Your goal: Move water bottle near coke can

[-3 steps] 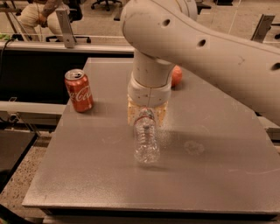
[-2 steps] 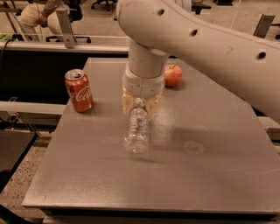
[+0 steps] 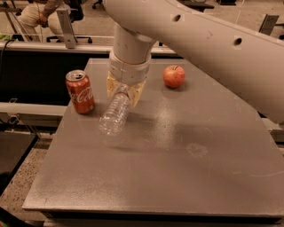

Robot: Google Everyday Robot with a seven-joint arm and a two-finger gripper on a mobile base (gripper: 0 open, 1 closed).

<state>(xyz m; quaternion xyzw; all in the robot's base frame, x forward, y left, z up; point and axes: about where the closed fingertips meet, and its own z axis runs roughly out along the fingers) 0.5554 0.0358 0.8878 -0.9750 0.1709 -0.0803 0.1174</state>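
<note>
The water bottle [image 3: 114, 115] is clear crinkled plastic and hangs tilted above the grey table [image 3: 177, 177], its base pointing toward me and its neck hidden between the fingers. My gripper [image 3: 124, 92] is shut on the bottle's neck end, under the big white arm. The coke can [image 3: 80, 91] is red with white script and a silver top. It stands upright at the table's left edge, just left of the bottle, with a small gap between them.
A red apple [image 3: 173, 76] sits on the table at the back, right of the gripper. The white arm [image 3: 208, 48] crosses the upper right. A rail and a seated person [image 3: 40, 13] are behind the table. Floor lies left of the table.
My gripper has carried the water bottle to the left, toward the coke can. The apple, partly hidden behind the arm before, now shows fully.
</note>
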